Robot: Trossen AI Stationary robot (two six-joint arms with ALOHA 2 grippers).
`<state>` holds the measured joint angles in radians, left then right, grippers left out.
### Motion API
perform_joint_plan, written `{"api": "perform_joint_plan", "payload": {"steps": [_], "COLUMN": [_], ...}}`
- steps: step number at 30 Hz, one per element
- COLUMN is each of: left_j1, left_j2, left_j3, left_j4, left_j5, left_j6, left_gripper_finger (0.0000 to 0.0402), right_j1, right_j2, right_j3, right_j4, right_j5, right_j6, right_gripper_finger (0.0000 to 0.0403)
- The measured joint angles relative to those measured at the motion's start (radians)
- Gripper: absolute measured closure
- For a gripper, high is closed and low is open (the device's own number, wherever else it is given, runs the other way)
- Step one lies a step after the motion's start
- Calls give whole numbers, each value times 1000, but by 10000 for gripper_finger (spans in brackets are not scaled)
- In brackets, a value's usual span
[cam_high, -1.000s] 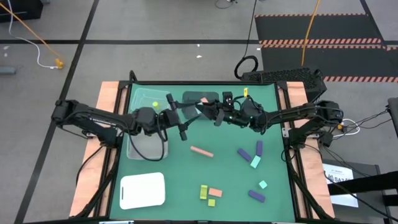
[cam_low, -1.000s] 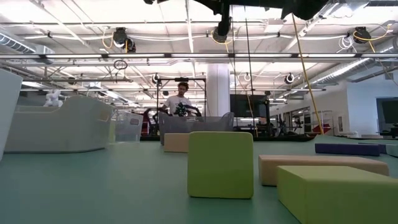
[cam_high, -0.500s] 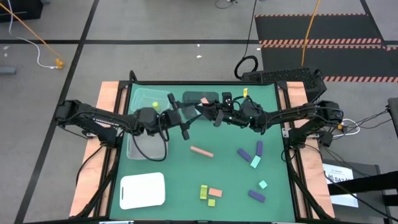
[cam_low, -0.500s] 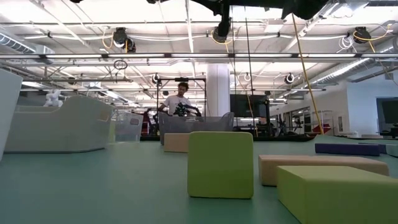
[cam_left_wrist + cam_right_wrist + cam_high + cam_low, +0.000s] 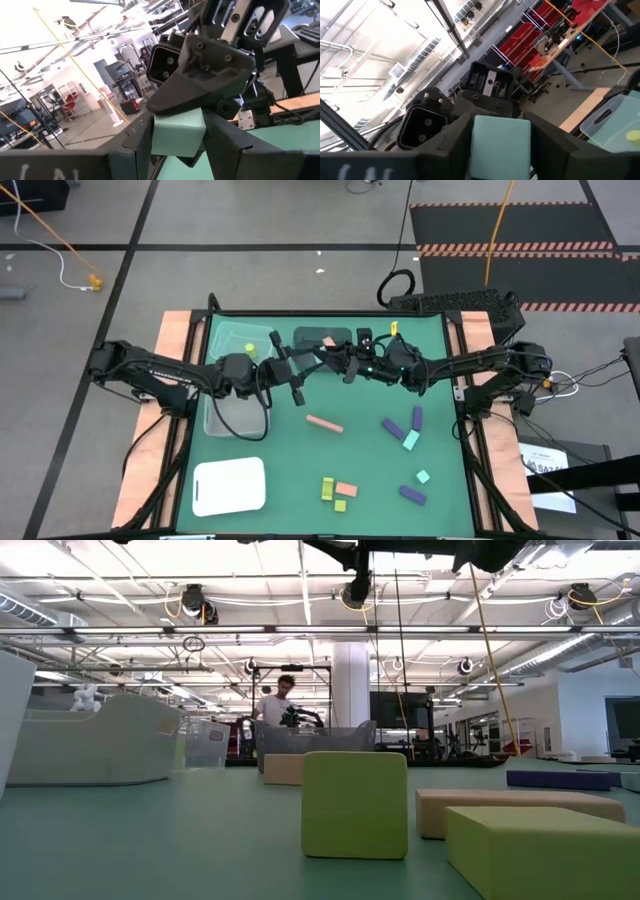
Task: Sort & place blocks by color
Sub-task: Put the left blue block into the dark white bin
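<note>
A mint-teal block (image 5: 177, 132) is held in the air over the far middle of the table, between both grippers at once. My left gripper (image 5: 297, 376) reaches in from the left and my right gripper (image 5: 332, 362) from the right, tip to tip; my left is shut on that block (image 5: 500, 140), my right is opening to let it go. In the high view the fingers hide the block. Loose blocks lie on the green mat: a salmon bar (image 5: 324, 424), purple bars (image 5: 393, 428), a mint cube (image 5: 423, 477), and a yellow-green and salmon group (image 5: 338, 492) near the front edge. My left gripper pinches the mint-teal block by two opposite side faces (image 5: 159, 135), fingers roughly level and coming from the table's left. The block is lifted clear of the table. My right gripper is opening around the same block, letting it go, coming level from the table's right, facing the left gripper.
A clear bin (image 5: 236, 418) stands at the left with a yellow-green block (image 5: 250, 350) inside it, near its far end. A dark bin (image 5: 322, 338) at the far middle holds a salmon block. A white tray (image 5: 229, 486) lies near left. A person stands far behind the table (image 5: 275, 705).
</note>
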<state>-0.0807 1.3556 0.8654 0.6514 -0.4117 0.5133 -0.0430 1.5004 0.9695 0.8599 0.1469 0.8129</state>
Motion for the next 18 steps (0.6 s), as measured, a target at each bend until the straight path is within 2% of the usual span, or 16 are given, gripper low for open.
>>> {"api": "perform_joint_plan", "payload": {"steps": [3, 6, 13, 18], "left_j1": [-7, -31, -111, -180], "left_j2": [0, 0, 0, -22], "left_j3": [0, 0, 0, 0], "left_j4": [2, 2, -35, -173], "left_j5": [-20, -103, -292, -450], "left_j6": [0, -1, -13, -160], "left_gripper_finger": [258, 258, 258, 258], "right_j1": [-18, -49, -118, -135], "right_j2": [-13, -37, -142, -225], "right_j3": [0, 0, 0, 0], "right_j4": [1, -36, -303, -541], "right_j5": [-8, -50, -74, -74], "right_j6": [-22, -87, -125, -179], "right_gripper_finger": [209, 183, 149, 149]}}
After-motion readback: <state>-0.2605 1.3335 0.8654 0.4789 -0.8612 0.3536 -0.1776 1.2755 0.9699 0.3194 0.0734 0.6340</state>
